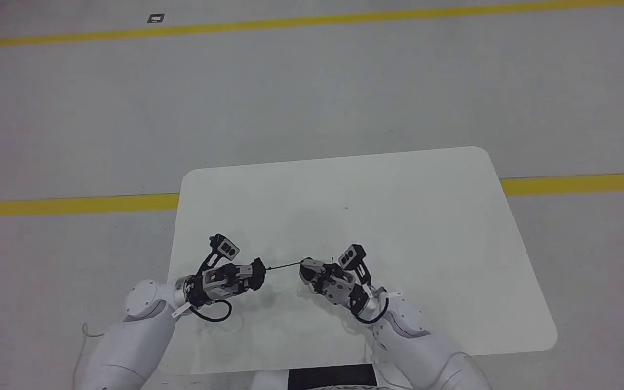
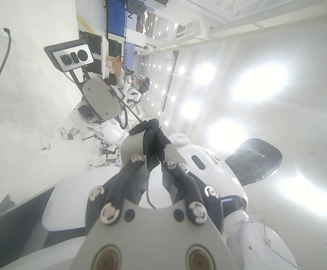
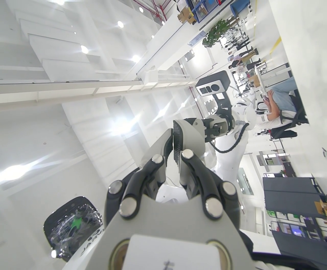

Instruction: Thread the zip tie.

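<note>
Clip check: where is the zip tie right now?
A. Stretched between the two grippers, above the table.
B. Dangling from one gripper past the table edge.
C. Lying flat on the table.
A: in the top view the zip tie runs as a thin dark line from the left gripper straight across to the right gripper.

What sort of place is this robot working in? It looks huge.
Most likely a robot lab or test hall: a wide floor marked with yellow lines, a high ceiling with rows of lights, and another white robot farther off.
</note>
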{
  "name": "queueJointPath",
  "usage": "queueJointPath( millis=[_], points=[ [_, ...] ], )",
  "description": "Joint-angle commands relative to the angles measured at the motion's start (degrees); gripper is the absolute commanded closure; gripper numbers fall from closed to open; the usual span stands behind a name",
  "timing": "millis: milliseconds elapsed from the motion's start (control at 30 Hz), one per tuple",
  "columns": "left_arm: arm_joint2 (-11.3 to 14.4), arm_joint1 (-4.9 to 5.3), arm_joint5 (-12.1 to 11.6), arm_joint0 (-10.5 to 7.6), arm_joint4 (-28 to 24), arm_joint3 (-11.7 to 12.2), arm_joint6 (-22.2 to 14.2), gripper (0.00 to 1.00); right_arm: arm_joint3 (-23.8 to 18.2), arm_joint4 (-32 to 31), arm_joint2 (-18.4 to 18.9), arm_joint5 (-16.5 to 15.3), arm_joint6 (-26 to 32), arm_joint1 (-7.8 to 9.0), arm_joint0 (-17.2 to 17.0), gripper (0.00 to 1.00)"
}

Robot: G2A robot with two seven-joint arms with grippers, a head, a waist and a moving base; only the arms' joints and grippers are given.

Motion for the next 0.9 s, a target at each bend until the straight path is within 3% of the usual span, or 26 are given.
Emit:
queueJointPath(
  millis=[0, 533, 633, 700, 733, 867],
  points=[
    [0.00, 0.00, 0.00, 0.00, 0.00, 0.00, 0.00, 1.00, -0.04, -0.02, 0.10, -0.07, -0.02, 0.03, -0.08, 1.00],
    [0.00, 0.00, 0.00, 0.00, 0.00, 0.00, 0.00, 1.00, -0.82, -0.12, 1.41, -0.37, -0.30, 0.37, -0.79, 1.00],
    [0.00, 0.00, 0.00, 0.00, 0.00, 0.00, 0.00, 1.00, -1.38, -2.79, 2.10, -1.59, -1.88, 0.62, -1.03, 1.00],
    [0.00, 0.00, 0.00, 0.00, 0.00, 0.00, 0.00, 1.00, -2.42, -3.65, 2.63, -2.35, -3.00, 0.76, -1.57, 0.27],
    [0.00, 0.00, 0.00, 0.00, 0.00, 0.00, 0.00, 1.00, -3.09, -5.53, 3.15, -2.60, -4.00, 0.94, -1.75, 0.00],
    [0.00, 0.00, 0.00, 0.00, 0.00, 0.00, 0.00, 1.00, -6.00, -7.49, 4.83, -2.60, -5.00, 1.16, -2.98, 0.00]
  ],
)
